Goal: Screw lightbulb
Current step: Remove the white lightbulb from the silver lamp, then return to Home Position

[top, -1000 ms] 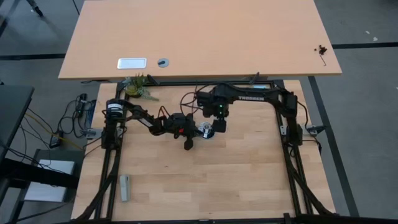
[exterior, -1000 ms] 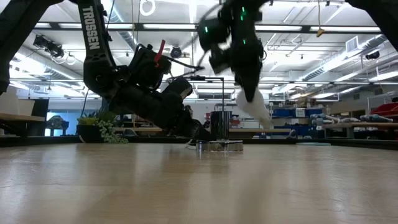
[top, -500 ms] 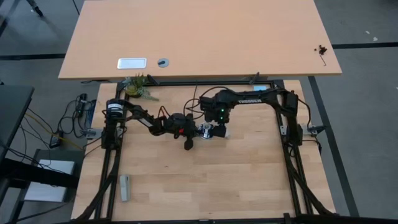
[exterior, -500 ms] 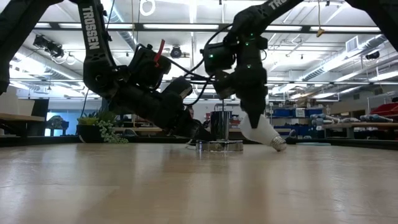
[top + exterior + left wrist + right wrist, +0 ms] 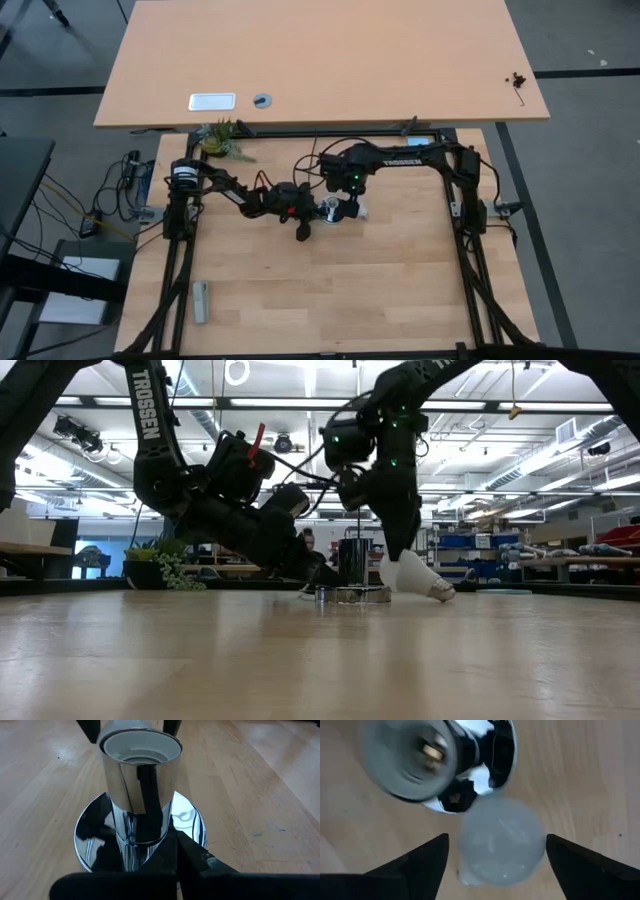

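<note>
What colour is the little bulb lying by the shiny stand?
Frosted white lightbulb, clearest in the low view.

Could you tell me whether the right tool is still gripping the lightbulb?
Apart: in the right wrist view the right tool stands open, with gaps either side of the lightbulb.

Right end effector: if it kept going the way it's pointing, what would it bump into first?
Most likely the lightbulb. It lies on the table right between the right end effector's open fingers, beside the shiny socket. How far away it is, I can't tell.
</note>
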{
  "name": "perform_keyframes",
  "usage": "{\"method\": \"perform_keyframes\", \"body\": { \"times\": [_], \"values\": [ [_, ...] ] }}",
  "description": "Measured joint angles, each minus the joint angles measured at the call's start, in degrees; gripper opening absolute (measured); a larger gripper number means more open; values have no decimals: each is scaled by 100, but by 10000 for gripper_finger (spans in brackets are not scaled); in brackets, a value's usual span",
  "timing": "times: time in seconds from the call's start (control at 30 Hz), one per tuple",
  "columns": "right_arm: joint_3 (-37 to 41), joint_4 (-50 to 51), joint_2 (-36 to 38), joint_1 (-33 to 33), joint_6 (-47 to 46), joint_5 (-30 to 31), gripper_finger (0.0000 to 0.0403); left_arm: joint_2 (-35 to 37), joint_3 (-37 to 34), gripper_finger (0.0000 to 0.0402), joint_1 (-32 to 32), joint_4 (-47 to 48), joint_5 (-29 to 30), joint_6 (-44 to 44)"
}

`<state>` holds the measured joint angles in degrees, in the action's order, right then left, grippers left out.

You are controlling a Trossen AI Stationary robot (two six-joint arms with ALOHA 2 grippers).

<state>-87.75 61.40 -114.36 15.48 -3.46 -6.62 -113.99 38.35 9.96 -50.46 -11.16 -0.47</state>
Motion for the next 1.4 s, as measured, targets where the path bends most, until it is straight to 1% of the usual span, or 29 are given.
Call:
{"method": "perform_keyframes", "body": {
  "times": [0.1, 0.27, 0.37, 0.47, 0.6, 0.67, 0.77, 0.83, 1.03, 1.07, 1.1, 1.2, 1.33, 1.4],
  "values": [
    [-277, 191, 1, -50, 7, 21, 353, 0, 0, 1, 0, 0, 2, 2],
    [-890, 586, 3, -119, 211, 354, 360, 0, 0, 1, 0, 1, 13, 0],
    [-1312, 904, 8, -145, 249, 620, 357, 0, 0, 1, 0, 0, 15, 0],
    [-1627, 1152, 10, -192, 297, 667, 352, 0, 0, 1, 0, 0, 17, 0],
    [-1665, 1173, 19, -409, 305, 681, 341, 0, 0, 1, 0, 0, 17, 0],
    [-1613, 1240, 19, -538, 333, 728, 319, 0, 0, 1, 0, 0, 17, 1],
    [-1591, 1544, 16, -747, 554, 1024, 262, 0, 0, 1, 0, 2, 17, 2],
    [-1591, 1610, 16, -887, 695, 1229, 213, 0, 0, 1, 0, 0, 17, 0],
    [-1589, 1578, 16, -1097, 963, 1257, 39, 0, -2, 1, 0, -18, 17, 0],
    [-1589, 1569, 16, -1101, 1012, 1258, 20, 0, -2, 1, 0, -18, 17, 1],
    [-1589, 1548, 16, -1101, 1044, 1258, 13, 0, -2, 1, 0, -18, 17, 0],
    [-1587, 1388, 42, -1078, 1082, 1256, 17, 0, -2, 1, 0, -15, 17, 0],
    [-1587, 1249, 103, -1038, 1200, 1177, 6, 44, -4, 1, 0, 42, 11, 4],
    [-1585, 1176, 114, -1035, 1251, 1175, 7, 97, -6, 1, 0, 80, 17, 11]
  ]
}}
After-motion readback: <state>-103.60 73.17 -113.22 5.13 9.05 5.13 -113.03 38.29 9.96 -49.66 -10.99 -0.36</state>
